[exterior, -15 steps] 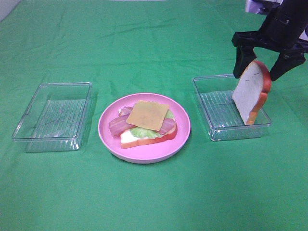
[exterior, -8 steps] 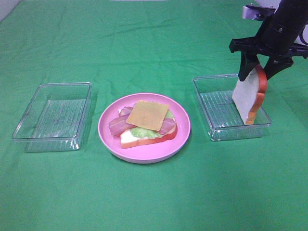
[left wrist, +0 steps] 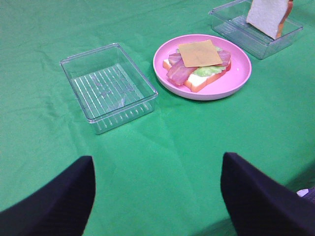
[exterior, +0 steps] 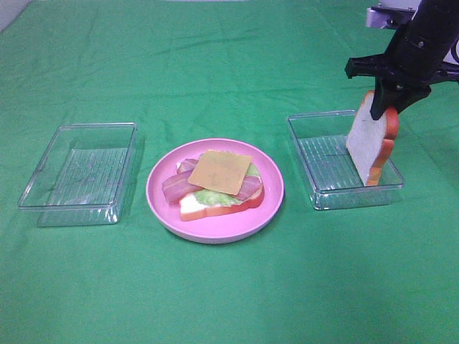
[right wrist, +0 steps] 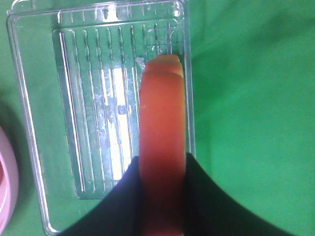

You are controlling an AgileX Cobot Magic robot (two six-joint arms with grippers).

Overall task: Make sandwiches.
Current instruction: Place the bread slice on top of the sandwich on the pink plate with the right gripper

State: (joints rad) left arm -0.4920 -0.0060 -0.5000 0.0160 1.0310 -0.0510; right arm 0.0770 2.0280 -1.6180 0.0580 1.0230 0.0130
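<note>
I work over a green cloth (exterior: 229, 64) carrying, in the high view, a clear tray on the left (exterior: 79, 174), a pink plate (exterior: 161, 204) in the middle and a clear tray on the right (exterior: 315, 175).

The plate holds the open stack (exterior: 215, 186): base bread slice, lettuce, bacon strips, with the cheese square (exterior: 219, 171) uppermost. The tray on the left appears empty.

The top bread slice (exterior: 371, 143) stands on edge in the tray on the right, leaning against its outer wall, its lower edge on the tray floor.

The right gripper (exterior: 384, 107) is closed onto the upper crust of that slice; in the right wrist view both fingers press against the orange crust (right wrist: 162, 142) from either side.

The left gripper (left wrist: 157, 196) is idle, well apart from everything, its two fingers spread wide with nothing between them.

Step in hand, as I judge it: lift the top slice and cap the stack.

- Raise straight up until the lower edge clears the tray wall; a sideways pull would probably drag the tray.
- Carry across to the plate, then rotate the slice flat.
- Lower squarely over the cheese so as not to push it off.
- Release only when the slice rests on the stack.
</note>
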